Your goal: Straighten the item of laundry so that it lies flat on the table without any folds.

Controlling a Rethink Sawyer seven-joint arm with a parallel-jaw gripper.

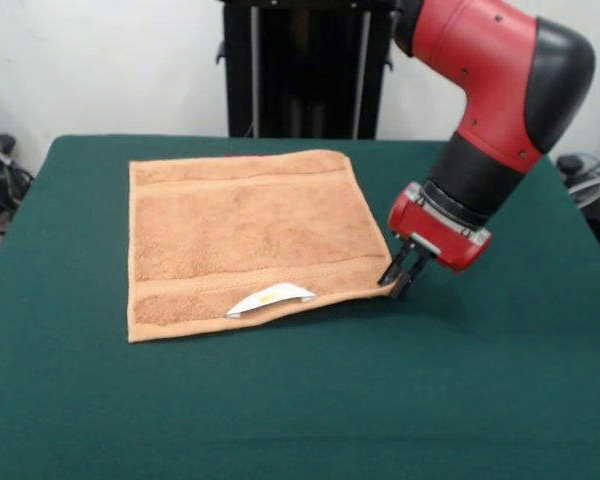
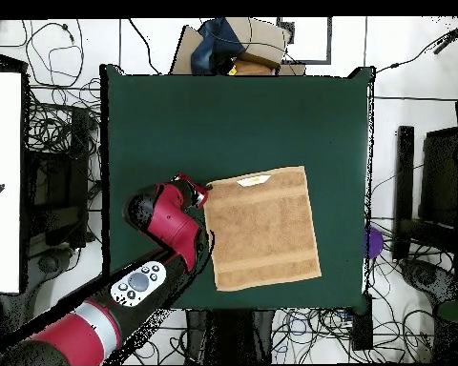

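Note:
The tan towel (image 1: 242, 235) lies spread out, nearly flat, on the green table (image 1: 280, 410). Its near edge is a little raised, with the white and yellow label (image 1: 270, 297) showing there. My gripper (image 1: 398, 282) is at the towel's near right corner, low over the table. Its fingers are close together and pinch that corner. In the overhead view the towel (image 2: 263, 229) lies right of the middle of the table (image 2: 223, 114), with the label (image 2: 253, 180) on its upper edge and the gripper (image 2: 206, 188) at its upper left corner.
The black pedestal (image 1: 305, 65) stands behind the table's far edge. Cables and equipment (image 2: 52, 162) lie on the floor round the table. A cardboard box (image 2: 238, 43) sits beyond the table's upper edge in the overhead view.

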